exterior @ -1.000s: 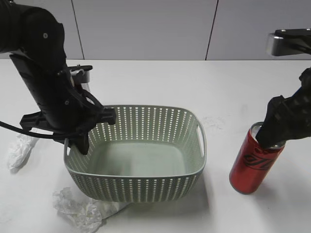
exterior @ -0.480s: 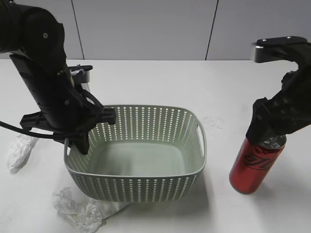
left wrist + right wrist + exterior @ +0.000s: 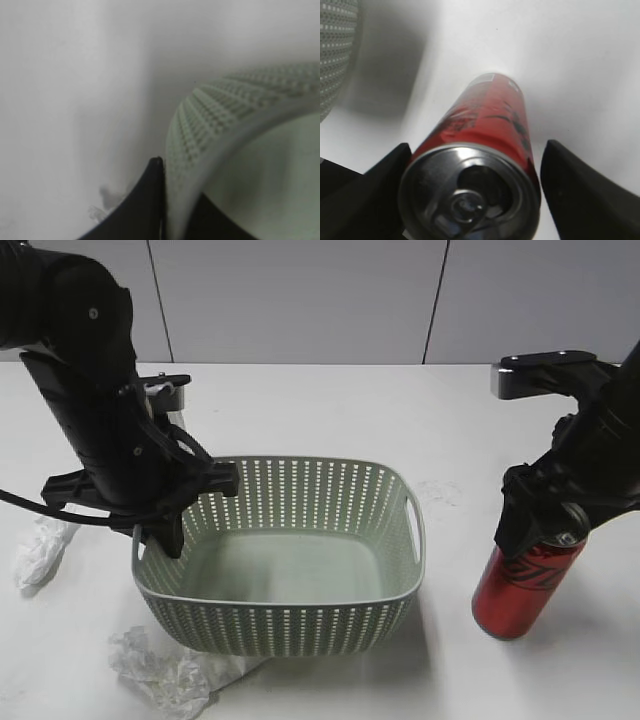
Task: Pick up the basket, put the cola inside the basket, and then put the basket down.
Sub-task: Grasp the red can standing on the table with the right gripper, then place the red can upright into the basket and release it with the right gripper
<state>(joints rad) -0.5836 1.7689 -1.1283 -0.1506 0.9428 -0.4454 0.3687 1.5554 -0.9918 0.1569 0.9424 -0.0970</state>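
Exterior view: The basket (image 3: 280, 555) sits at the centre of the bench (image 3: 330, 410), with crumpled white wrapping (image 3: 165, 672) under its 7 o'clock corner. The left end effector (image 3: 168, 530) is at the 9 o'clock wall of the basket, one finger inside the rim and one outside. From the shadow beneath it, the basket appears to rest flat on the bench. The cola (image 3: 525, 585) stands upright on the bench at 3 o'clock from the basket, well clear of it. The right end effector (image 3: 542, 525) hangs over the top of the can. The basket interior holds nothing.

Left wrist view: The left end effector is clenched on the basket rim; one dark finger (image 3: 150, 200) presses against the outer face of the perforated wall. The image is blurred, so finer detail cannot be read.

Right wrist view: The right end effector is released. Its two dark fingers (image 3: 580, 195) stand at 9 o'clock and 3 o'clock of the can top, apart from the metal on both sides.

Status: The basket grasp is made. Judged remaining: close on the cola, carry it over the rim, release it inside, then let go of the basket.
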